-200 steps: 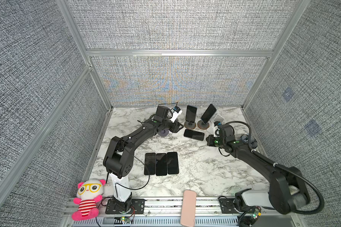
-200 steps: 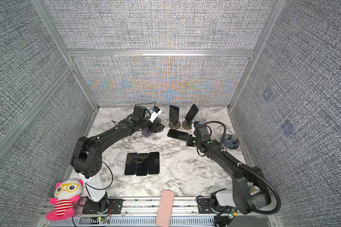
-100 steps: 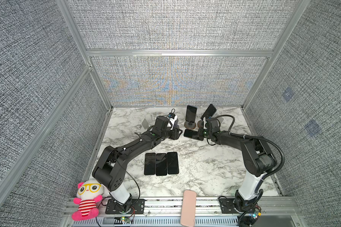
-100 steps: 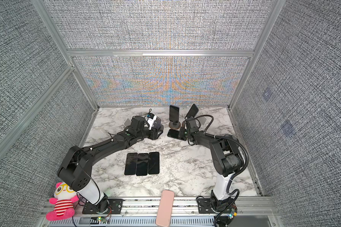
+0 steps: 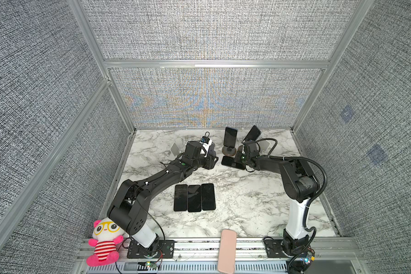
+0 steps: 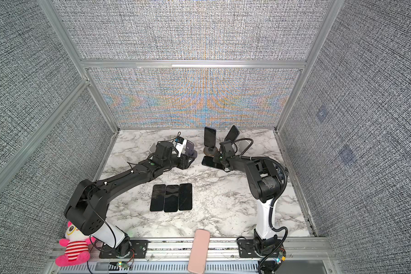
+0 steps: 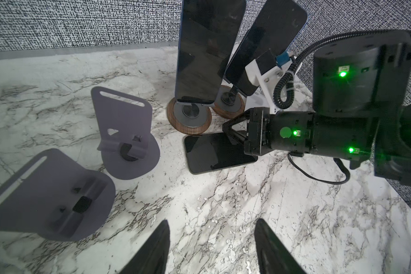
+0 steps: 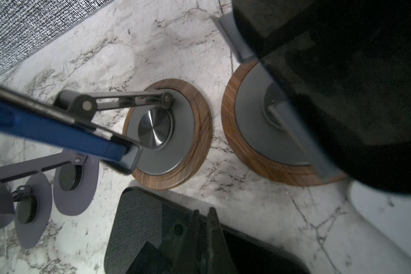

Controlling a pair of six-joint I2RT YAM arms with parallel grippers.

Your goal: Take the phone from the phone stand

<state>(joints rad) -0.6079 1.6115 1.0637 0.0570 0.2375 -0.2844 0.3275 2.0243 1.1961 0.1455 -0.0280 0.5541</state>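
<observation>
Marble tabletop (image 5: 247,201), grey fabric walls. 2 phones sit in wood-base stands at the back: blue phone (image 7: 207,47) upright in its stand (image 7: 189,129), second phone (image 7: 266,40) tilted just beside it. Right gripper (image 8: 204,211) jaws together, over a flat phone (image 7: 214,151) in front of the stands. Left gripper (image 7: 212,221) jaws apart, empty.

I see a robot lab test cell, grey fabric panels (image 5: 211,28) in aluminium framing (image 5: 214,63), marble-look counter (image 5: 247,206), two arms (image 5: 157,180) bolted to a front rail (image 5: 195,245)
</observation>
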